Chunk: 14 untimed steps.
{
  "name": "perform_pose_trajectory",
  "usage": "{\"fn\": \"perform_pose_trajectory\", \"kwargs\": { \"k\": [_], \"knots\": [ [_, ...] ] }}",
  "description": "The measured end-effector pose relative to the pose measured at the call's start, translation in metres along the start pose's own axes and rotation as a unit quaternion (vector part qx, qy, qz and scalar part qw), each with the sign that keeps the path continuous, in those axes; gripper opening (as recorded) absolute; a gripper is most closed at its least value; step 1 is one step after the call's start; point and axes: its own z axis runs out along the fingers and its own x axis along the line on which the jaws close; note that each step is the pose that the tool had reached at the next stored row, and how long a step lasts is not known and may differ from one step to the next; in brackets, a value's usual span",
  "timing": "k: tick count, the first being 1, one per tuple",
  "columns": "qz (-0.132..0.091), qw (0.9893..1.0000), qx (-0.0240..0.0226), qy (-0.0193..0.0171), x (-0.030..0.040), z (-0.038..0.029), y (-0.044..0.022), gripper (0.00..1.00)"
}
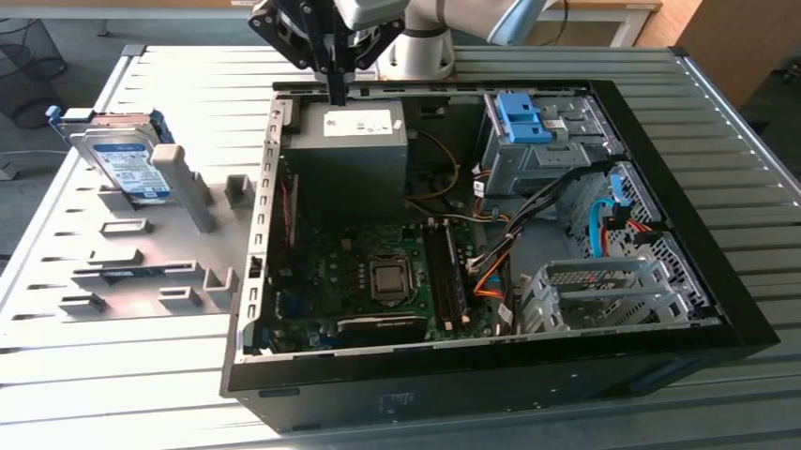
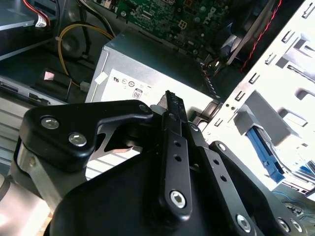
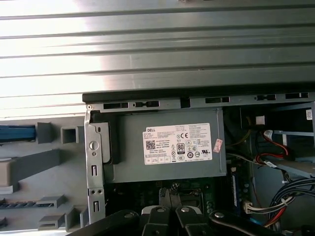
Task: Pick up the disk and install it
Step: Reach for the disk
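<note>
Step 1, the pick, isn't begun yet, I think. The gripper (image 1: 336, 94) hangs over the power supply (image 1: 356, 131) in the PC case (image 1: 501, 394) — fingers pinched together, nothing in them. The disk (image 1: 126, 164) stands in the grey rack (image 1: 138, 251) on the exterior view's left, well apart. Grabbing it needs open fingers & a good line-up.

gripper (image 3: 169, 192) tips together | near grey PSU (image 3: 129, 147) w/ white sticker | slatted table (image 3: 157, 49)
</note>
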Motion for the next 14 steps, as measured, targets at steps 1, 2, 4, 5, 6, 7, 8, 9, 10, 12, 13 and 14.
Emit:
{"fn": "perform_pose_trajectory", "kwargs": {
  "k": [1,2,4,5,6,7,8,9,10,12,13,14],
  "knots": [
    [0.000,1.0000,0.0000,0.0000,0.0003,0.0000,0.0000,0.11],
    [0.000,1.0000,0.0000,0.0000,0.0005,0.0000,0.0000,0.11],
    [0.000,1.0000,0.0000,0.0000,0.0009,0.0001,-0.0001,0.11],
    [0.000,1.0000,0.0000,0.0000,0.0011,0.0001,-0.0001,0.11],
    [0.000,1.0000,0.0000,0.0000,0.0013,0.0002,-0.0001,0.11],
    [0.000,1.0000,0.0000,0.0000,0.0015,0.0002,-0.0001,0.11],
    [0.000,1.0000,0.0000,0.0000,0.0017,0.0002,-0.0001,0.11],
    [0.000,1.0000,0.0000,0.0000,0.0018,0.0003,-0.0001,0.11],
    [0.000,1.0000,0.0000,0.0000,0.0020,0.0003,-0.0002,0.11],
    [0.000,1.0000,0.0000,0.0000,0.0024,0.0004,-0.0002,0.11],
    [0.000,1.0000,0.0000,0.0000,0.0026,0.0004,-0.0002,0.11],
    [0.000,1.0000,0.0000,0.0000,0.0028,0.0004,-0.0002,0.11]
  ]
}}
